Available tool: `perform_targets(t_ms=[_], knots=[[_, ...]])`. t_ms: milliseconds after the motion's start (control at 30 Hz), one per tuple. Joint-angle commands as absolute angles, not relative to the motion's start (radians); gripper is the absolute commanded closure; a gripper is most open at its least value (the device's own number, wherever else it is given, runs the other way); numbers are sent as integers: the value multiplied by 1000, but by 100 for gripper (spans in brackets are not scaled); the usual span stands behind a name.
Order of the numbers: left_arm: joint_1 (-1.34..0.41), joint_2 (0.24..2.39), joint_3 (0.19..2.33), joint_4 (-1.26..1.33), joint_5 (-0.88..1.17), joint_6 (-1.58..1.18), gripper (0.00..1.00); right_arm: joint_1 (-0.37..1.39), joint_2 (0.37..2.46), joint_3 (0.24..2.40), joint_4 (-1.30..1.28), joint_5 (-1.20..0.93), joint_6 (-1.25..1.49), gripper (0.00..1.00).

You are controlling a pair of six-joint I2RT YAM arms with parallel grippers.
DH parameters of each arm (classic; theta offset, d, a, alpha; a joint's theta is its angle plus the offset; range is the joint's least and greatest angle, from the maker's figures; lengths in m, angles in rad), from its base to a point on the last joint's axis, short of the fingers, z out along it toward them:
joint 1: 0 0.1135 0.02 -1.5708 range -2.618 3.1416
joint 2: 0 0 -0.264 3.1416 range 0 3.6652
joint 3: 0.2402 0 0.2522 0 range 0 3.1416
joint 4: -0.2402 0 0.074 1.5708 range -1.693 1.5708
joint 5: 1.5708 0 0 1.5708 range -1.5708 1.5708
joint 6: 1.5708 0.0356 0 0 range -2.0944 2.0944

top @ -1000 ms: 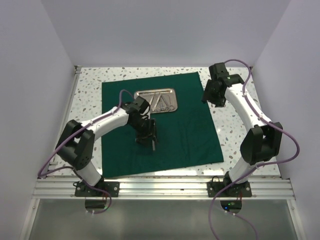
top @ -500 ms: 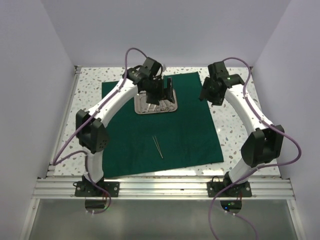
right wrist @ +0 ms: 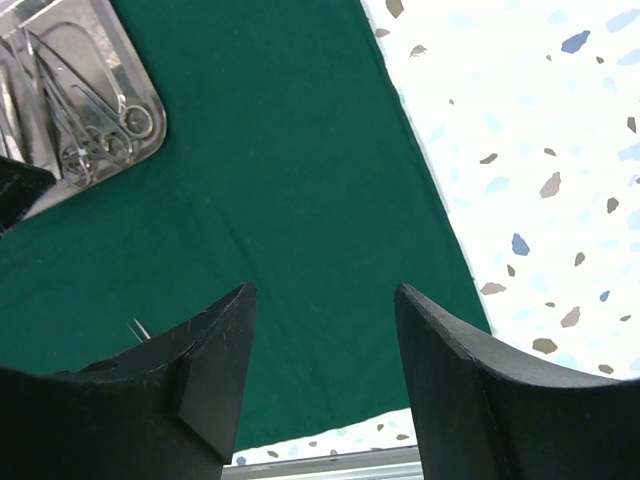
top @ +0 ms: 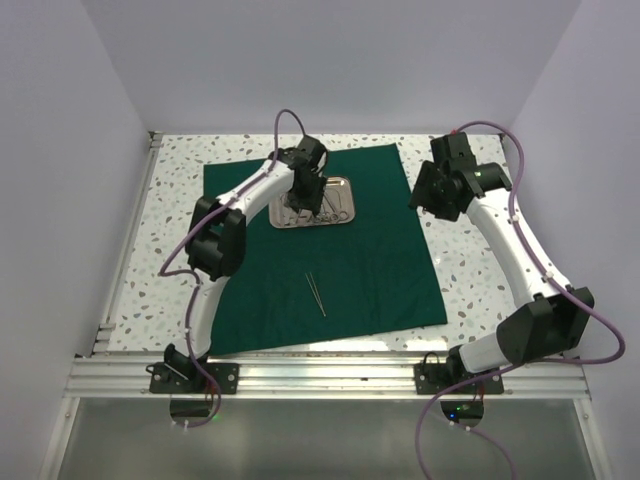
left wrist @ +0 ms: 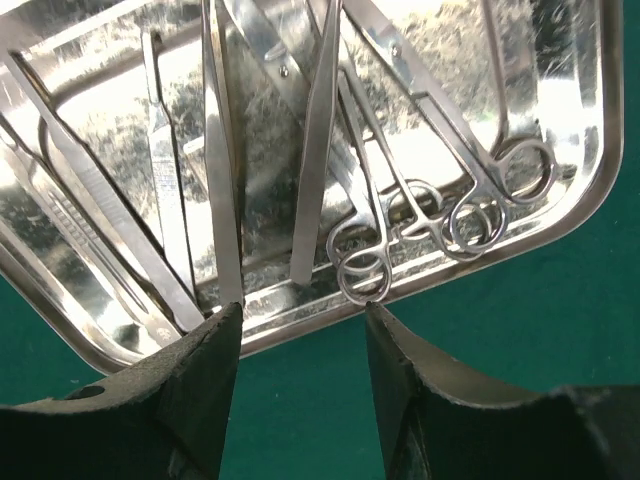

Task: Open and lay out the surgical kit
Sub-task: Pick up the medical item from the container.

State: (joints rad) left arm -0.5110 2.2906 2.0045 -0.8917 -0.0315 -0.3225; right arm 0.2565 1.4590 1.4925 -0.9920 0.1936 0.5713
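Cloth: one dark green cloth [top: 370, 270], opened flat on the speckled counter [top: 470, 270], its edges slightly askew to the counter's.
Tray: one shiny rectangular steel tray [top: 345, 190] with rounded corners, on the far middle part of the cloth.
Ring-handled clamps: at least two ring-handled clamps [left wrist: 365, 265] in the tray, rings toward its near rim, shafts crossing.
Straight pieces: several slim flat silver pieces lie lengthwise in the tray. I cannot count them exactly because of the reflections.
Loose tweezers: one pair of tweezers [top: 316, 294] lies alone on the cloth, nearer my bases than the tray and well apart from it.
Left end effector: my left end effector [left wrist: 298, 335] hangs at the tray's near rim. Its jaws are parted about halfway, with nothing between them.
Right end effector: my right end effector [right wrist: 325, 330] hovers above the cloth's right side near the edge. Its jaws are apart and empty.
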Motion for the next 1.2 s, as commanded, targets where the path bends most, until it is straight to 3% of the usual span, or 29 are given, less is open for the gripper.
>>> perform_targets(t_ms=[0, 333, 767, 867, 1000, 1167], knots=[[-514, 2276, 2014, -785, -86, -253, 45, 256, 1430, 1482, -1026, 225, 551, 38], [-515, 2335, 2034, -726, -115, -232, 47, 258, 1448, 1483, -1023, 218, 551, 38], [-515, 2465, 2163, -767, -109, -241, 57, 253, 1443, 1480, -1037, 239, 543, 38], [-515, 2468, 2149, -775, -101, -233, 71, 247, 1448, 1482, -1034, 244, 542, 38], [-512, 2454, 2126, -787, -97, -235, 100, 245, 1451, 1482, -1031, 244, 543, 38], [-499, 2384, 2155, -821, -97, -255, 100, 244, 1471, 1497, -1031, 232, 546, 38]])
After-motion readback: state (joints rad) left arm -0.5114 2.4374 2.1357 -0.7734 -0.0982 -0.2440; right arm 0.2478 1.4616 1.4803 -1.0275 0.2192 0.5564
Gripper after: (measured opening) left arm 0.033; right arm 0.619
